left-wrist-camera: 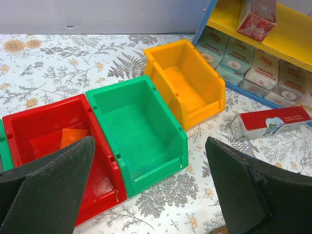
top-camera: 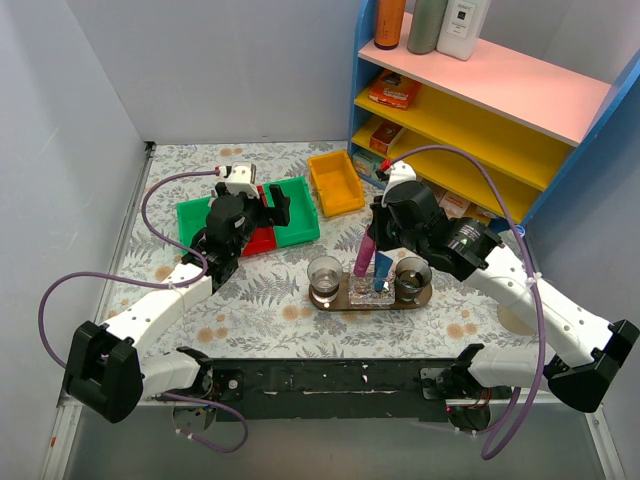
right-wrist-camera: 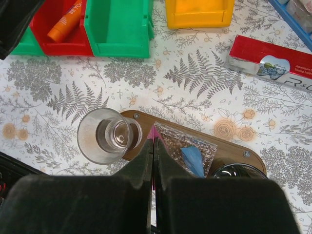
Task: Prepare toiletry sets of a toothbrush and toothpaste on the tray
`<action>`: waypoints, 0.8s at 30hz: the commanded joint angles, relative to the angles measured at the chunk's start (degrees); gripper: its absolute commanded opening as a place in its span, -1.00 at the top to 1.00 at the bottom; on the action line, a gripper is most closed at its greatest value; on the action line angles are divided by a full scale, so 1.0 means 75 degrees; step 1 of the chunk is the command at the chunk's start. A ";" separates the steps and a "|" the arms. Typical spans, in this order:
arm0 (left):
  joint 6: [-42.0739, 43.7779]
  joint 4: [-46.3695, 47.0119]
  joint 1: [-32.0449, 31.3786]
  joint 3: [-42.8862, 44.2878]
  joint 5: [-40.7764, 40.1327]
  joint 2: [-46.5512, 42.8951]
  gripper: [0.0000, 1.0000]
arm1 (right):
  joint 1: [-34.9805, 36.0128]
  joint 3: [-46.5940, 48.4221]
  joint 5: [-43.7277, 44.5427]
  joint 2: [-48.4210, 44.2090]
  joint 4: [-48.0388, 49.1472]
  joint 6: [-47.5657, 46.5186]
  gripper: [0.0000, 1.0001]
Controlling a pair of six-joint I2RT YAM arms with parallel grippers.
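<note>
The dark-brown oval tray [top-camera: 340,300] lies at the table's middle, with a glass cup [top-camera: 325,274] at its left end, a second cup [top-camera: 412,275] at its right end and a clear holder [top-camera: 368,291] between them. My right gripper [top-camera: 370,243] is shut on the magenta-pink toothpaste tube [top-camera: 363,257], held upright over the holder; its tip shows in the right wrist view [right-wrist-camera: 155,132]. The blue toothpaste tube [right-wrist-camera: 193,160] stands in the holder [right-wrist-camera: 176,142]. My left gripper [top-camera: 272,206] is open and empty above the bins. No toothbrush shows.
Red bin [left-wrist-camera: 44,127] holds an orange tube [right-wrist-camera: 66,22]; green bin [left-wrist-camera: 139,124] and yellow bin [left-wrist-camera: 187,83] stand beside it. A red-and-white toothpaste box [left-wrist-camera: 270,123] lies on the table. The blue shelf unit [top-camera: 470,110] with boxes and bottles stands at the back right.
</note>
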 commanded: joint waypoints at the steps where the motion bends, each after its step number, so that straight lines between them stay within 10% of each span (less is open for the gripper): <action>1: -0.0011 -0.0008 0.0011 0.0173 0.0008 -0.0018 -0.96 | 0.0051 -0.0209 0.0258 -0.0305 0.0708 0.0168 0.97; 24: -0.0034 -0.0043 0.0011 0.0197 0.0125 0.0087 -0.96 | 0.0296 -0.0409 0.0796 -0.0176 0.0826 0.0145 0.97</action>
